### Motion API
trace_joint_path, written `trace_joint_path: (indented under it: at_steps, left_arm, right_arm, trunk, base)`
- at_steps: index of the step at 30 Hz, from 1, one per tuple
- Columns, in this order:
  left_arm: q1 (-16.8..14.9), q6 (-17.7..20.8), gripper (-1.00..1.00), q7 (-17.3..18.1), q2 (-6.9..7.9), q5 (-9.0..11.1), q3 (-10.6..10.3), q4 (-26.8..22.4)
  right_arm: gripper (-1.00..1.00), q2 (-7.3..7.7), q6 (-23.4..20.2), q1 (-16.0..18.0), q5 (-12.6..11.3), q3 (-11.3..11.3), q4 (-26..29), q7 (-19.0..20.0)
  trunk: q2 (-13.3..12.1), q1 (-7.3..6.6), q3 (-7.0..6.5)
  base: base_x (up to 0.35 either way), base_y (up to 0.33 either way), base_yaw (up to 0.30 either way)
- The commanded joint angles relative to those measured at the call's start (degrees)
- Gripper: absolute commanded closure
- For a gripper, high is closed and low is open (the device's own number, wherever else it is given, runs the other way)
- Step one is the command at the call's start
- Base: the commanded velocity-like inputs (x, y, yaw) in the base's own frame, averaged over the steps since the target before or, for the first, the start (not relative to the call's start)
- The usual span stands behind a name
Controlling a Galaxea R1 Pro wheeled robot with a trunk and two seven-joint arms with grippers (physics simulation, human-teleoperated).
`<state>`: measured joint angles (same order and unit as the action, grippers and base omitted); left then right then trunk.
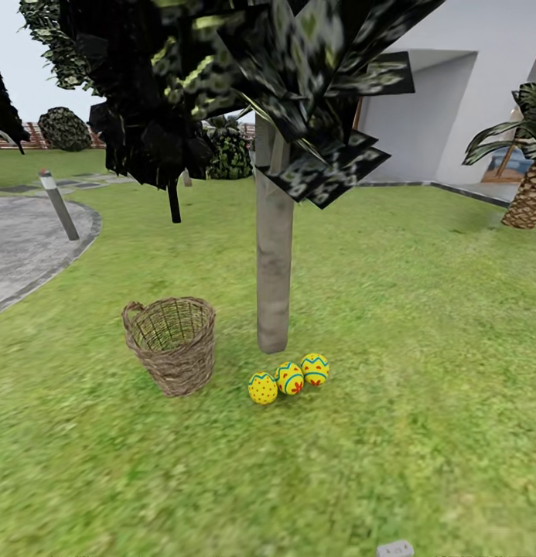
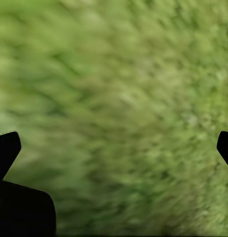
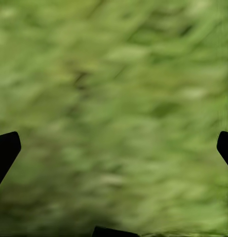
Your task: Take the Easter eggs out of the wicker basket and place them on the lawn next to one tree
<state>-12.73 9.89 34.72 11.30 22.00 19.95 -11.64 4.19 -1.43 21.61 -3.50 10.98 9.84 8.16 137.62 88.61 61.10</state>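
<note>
Head view, read left to right: a grey paved circular patch (image 1: 24, 244) with a short grey bollard (image 1: 59, 205) is seen at far left. Right of it, on the mottled green lawn (image 1: 422, 325), stands the small tan-brown woven wicker basket (image 1: 172, 343), upright, bucket-shaped, narrowing to its base; nothing yellow is seen inside, though its floor is not fully visible. Next comes the tree with a straight, smooth pale grey-beige trunk (image 1: 273, 267) under dark angular leaves. At the near side of the trunk's foot, the three bright yellow Easter eggs (image 1: 289, 378) with blue zigzag bands and red marks are lying in a short row on the grass, touching or nearly touching one another, just beside the trunk and apart from the basket. A scaly brown palm (image 1: 527, 197) and a white house wall (image 1: 453, 108) are noted at far right.

Left wrist view: the left gripper (image 2: 114, 145) is seen with fingers spread wide over blurred grass, nothing held. Right wrist view: the right gripper (image 3: 114, 145) is likewise spread, empty, over blurred grass.

Judgement: the placing step appears unfinished. Further grasps seem called for, to put the eggs in the basket.
</note>
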Motion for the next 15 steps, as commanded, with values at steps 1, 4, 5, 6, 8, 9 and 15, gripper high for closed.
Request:
trace_joint_path:
  at_steps: [1, 4, 5, 6, 8, 9, 15]
  left_arm:
    - [-0.01, 0.58, -1.00, 0.17, -0.05, 0.50, 0.09, 0.01]
    - [-0.01, 0.57, -1.00, 0.17, -0.13, 0.50, 0.09, 0.09]
    - [-0.01, 0.57, -1.00, 0.14, -0.16, 0.53, 0.09, 0.10]
    - [-0.01, 0.57, -1.00, 0.11, -0.19, 0.55, 0.09, 0.13]
    - [-0.01, 0.57, -1.00, 0.05, -0.26, 0.57, 0.09, 0.24]
    - [-0.01, 0.57, -1.00, -1.15, -0.43, 0.51, 0.06, 1.29]
    - [-0.01, 0.55, -1.00, -10.97, -1.12, -1.21, -2.10, 3.73]
  right_arm:
    - [-1.00, 0.03, -0.15, 0.01, -0.37, 0.40, -0.13, 0.10]
    - [-1.00, 0.00, -0.15, 0.01, -0.37, 0.42, -0.42, 0.10]
    - [-1.00, 0.01, -0.15, 0.01, -0.37, 0.41, -0.46, 0.10]
    - [-1.00, 0.06, -0.15, 0.01, -0.37, 0.43, -0.52, 0.10]
    - [-1.00, 0.05, -0.18, 0.01, -0.33, 0.43, -0.65, 0.09]
    - [-1.00, -0.02, -0.17, 0.01, -0.25, 0.44, -1.47, 0.04]
    - [-1.00, 0.00, -0.07, 0.00, -0.14, 0.44, -3.60, -0.01]
  trunk:
    - [-0.40, -0.24, -0.04]
    - [-1.60, -0.90, -0.30]
    - [-2.00, -1.12, -0.38]
    - [-2.40, -1.34, -0.47]
    - [-3.20, -1.78, -0.64]
    - [-3.61, -2.00, -0.73]
    - [-6.01, -3.31, -1.24]
  base:
    - [0.000, 0.000, 0.000]
    - [0.000, 0.000, 0.000]
    - [0.000, 0.000, 0.000]
    - [0.000, 0.000, 0.000]
    - [0.000, 0.000, 0.000]
    - [0.000, 0.000, 0.000]
    - [0.000, 0.000, 0.000]
